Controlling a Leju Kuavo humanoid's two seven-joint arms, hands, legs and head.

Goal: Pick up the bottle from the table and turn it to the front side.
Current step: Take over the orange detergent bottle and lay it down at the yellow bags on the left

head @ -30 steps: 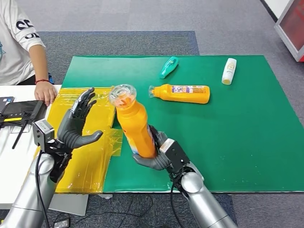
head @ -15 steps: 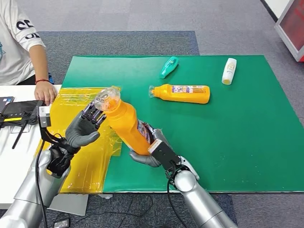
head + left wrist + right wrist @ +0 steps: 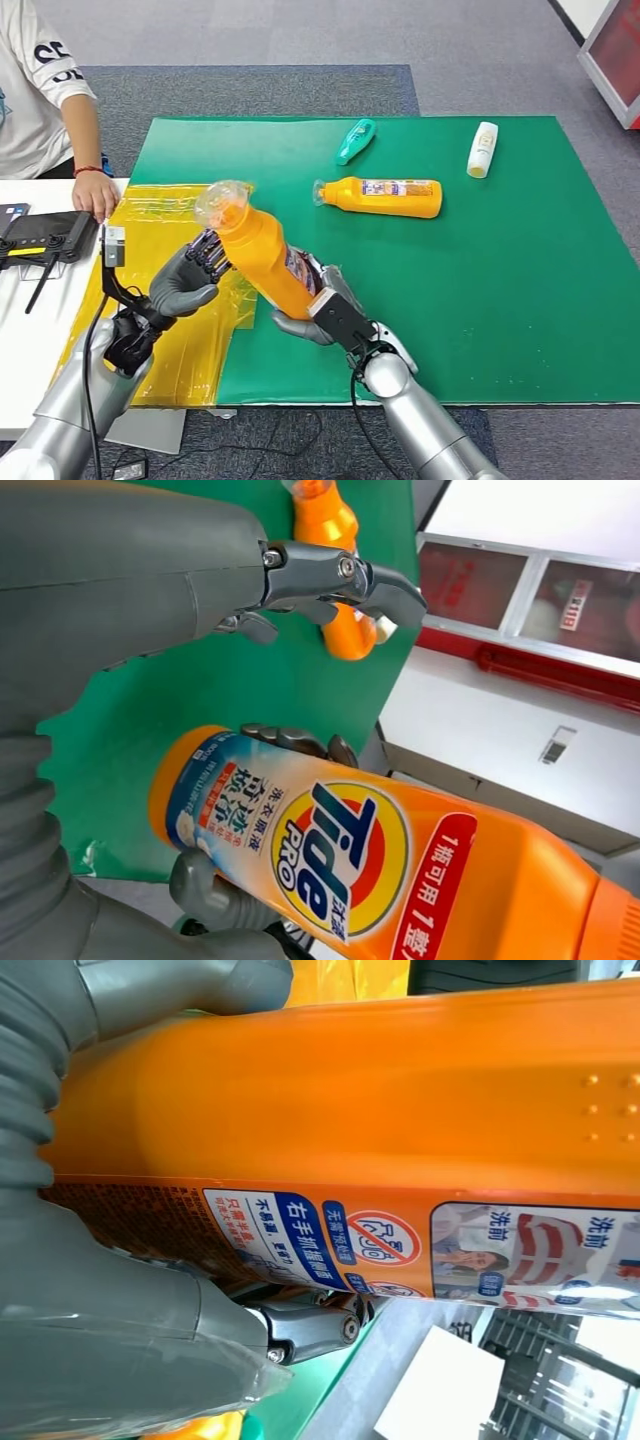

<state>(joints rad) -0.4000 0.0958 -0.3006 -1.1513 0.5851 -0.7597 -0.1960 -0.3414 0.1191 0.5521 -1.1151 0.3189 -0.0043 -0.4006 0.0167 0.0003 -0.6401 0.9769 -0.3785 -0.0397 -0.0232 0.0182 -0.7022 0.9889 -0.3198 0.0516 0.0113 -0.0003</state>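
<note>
1. My right robot hand (image 3: pixel 313 318) grips the base of the bottle (image 3: pixel 260 255), a smooth glossy orange plastic cylinder, held tilted above the desk (image 3: pixel 490 280).
2. Its clear domed cap (image 3: pixel 220 203) points away toward my left robot hand (image 3: pixel 185 280).
3. My left robot hand is open, dark fingertips (image 3: pixel 207 250) near the bottle's neck.
4. The left wrist view shows the printed round logo label (image 3: pixel 340 855).
5. Crinkled yellow film (image 3: pixel 181 350) lies beneath my left robot hand.

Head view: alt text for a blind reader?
The right hand holds an orange bottle tilted above a green mat, its cap toward the open left hand. Three more bottles lie farther back; a person sits at far left.
</note>
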